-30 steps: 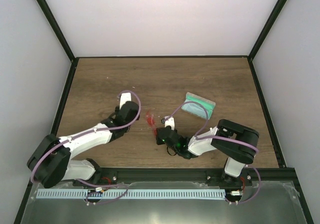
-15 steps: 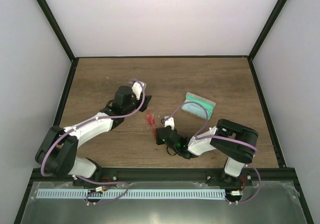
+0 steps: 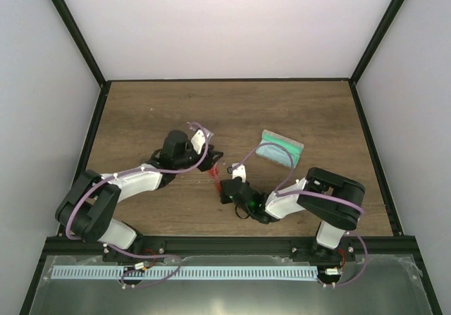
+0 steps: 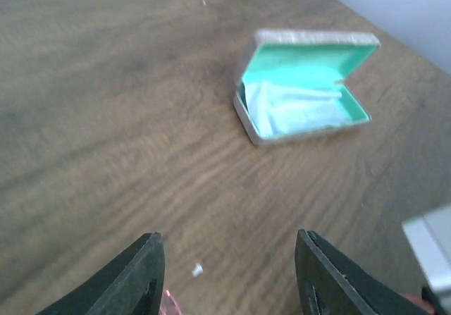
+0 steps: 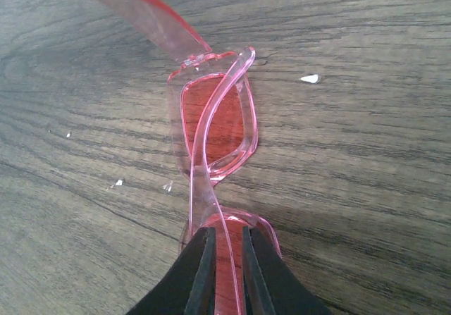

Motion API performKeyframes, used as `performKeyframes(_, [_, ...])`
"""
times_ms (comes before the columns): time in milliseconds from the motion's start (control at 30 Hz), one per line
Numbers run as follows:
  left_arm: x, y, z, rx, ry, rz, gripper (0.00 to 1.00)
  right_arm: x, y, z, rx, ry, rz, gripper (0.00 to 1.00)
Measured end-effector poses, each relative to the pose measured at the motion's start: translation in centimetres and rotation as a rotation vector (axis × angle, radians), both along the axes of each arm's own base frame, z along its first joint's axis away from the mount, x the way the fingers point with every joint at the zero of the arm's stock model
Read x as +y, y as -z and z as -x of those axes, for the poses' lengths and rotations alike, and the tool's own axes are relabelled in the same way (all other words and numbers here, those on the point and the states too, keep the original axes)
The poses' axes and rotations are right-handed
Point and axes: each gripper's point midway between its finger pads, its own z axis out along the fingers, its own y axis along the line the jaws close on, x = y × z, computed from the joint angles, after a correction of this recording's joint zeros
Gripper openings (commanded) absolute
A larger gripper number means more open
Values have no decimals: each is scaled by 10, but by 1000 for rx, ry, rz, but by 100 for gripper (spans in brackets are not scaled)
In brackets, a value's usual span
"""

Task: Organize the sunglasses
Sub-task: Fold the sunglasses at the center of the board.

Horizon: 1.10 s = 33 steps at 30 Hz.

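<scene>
The sunglasses (image 5: 215, 125), with a clear red frame and red lenses, lie on the wooden table, one arm swung out to the upper left. My right gripper (image 5: 223, 241) is shut on the near lens and the arm folded across it. In the top view the sunglasses (image 3: 213, 172) sit mid-table, the right gripper (image 3: 224, 184) just below them and my left gripper (image 3: 213, 156) just above. The left gripper (image 4: 229, 248) is open with bare wood between its fingers, and a pink edge of the sunglasses (image 4: 169, 304) shows beside its left finger.
A grey case (image 3: 280, 148) lies open to the right of the sunglasses. Its green lining holds a pale cloth (image 4: 296, 110). Small white specks (image 5: 309, 79) dot the wood. Black frame posts and white walls close the table on three sides.
My left arm has swung right, bringing its gripper from the table's left-centre to just above the sunglasses. The right gripper and the sunglasses have not moved.
</scene>
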Motion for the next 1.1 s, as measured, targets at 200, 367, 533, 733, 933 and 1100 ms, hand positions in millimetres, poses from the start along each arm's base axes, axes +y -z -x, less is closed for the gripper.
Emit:
performKeyframes(200, [-2,30,26,72,45,-1,54,-6,0,3,2,-2,8,12])
performKeyframes(367, [-2,38,32,92,35,13,54,-11,-1,6,4,-5,21,21])
performKeyframes(533, [3,44,32,112,-4,23,54,-24,-4,11,15,0,42,29])
performKeyframes(733, [6,45,29,120,-45,31,54,-47,-25,19,0,26,8,45])
performKeyframes(933, [6,44,28,111,-59,47,54,-67,-42,21,-13,80,-10,45])
performKeyframes(1100, [-4,50,36,110,-42,33,54,-100,-50,29,-20,142,-29,45])
